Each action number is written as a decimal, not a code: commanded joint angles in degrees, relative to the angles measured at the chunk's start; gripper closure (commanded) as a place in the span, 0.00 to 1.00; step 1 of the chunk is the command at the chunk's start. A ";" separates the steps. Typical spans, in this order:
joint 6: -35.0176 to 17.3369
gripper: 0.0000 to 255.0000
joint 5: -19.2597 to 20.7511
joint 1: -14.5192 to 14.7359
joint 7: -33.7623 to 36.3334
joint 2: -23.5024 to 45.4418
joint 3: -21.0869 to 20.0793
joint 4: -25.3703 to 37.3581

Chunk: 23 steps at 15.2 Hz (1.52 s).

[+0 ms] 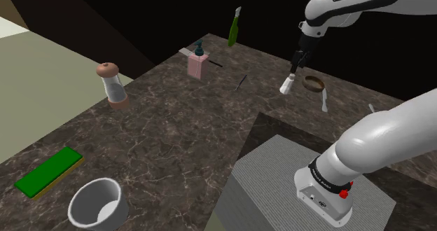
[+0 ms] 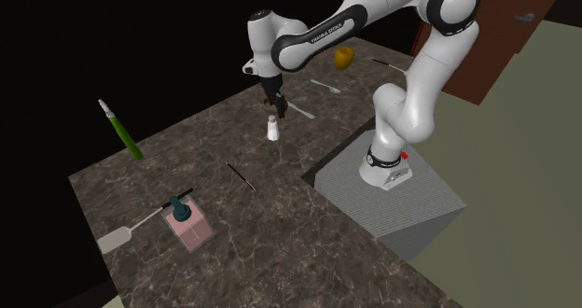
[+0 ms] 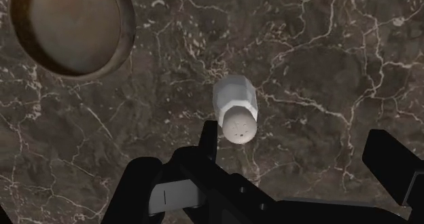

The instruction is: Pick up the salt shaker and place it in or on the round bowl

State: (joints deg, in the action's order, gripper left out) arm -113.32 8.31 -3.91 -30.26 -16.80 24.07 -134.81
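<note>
1. Shaker [image 1: 287,85]: white, standing on the marble counter [image 1: 175,131] just beside the bowl [image 1: 313,83]. There is a gap between the two; they do not touch.
2. Gripper [image 1: 297,65]: hangs above the shaker, on that side of the bowl. The fingers are spread wide and hold nothing.
3. Wrist view: the shaker [image 3: 236,110] sits off-centre in the gripper [image 3: 297,140]. Its cap is close by the finger [image 3: 208,136] on the bowl's [image 3: 71,26] side, and the other finger is well clear.
4. Step, as I read it: lining up over the shaker before the descent. No grasp has been made.
5. Risk A: a straight drop from this offset could land the near finger on the cap instead of alongside it. That would tip the shaker, perhaps against the bowl.
6. Risk B: if the fingers do straddle it, the far finger has much further to travel. The shaker could get shoved along the smooth counter, leaving a skewed pinch.
7. Risk C: a grip high on the rounded cap looks likely to slip on the lift. The body lower down seems the safer hold.
8. Risk D: the bowl looks shallow. An upright shaker let go from high above it may topple over the rim.
</note>
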 commanded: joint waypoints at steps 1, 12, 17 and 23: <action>-2.33 0.00 -1.29 0.02 -2.65 4.20 1.77 2.20; -9.44 0.00 -2.69 -0.08 -4.50 8.44 3.04 -0.79; -9.44 0.00 -2.69 -0.08 -4.50 8.44 3.04 -0.78; -9.42 1.00 -2.65 -0.10 -4.48 8.36 3.04 -0.85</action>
State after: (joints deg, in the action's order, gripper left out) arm -122.75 5.61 -3.97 -34.75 -8.52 27.06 -135.53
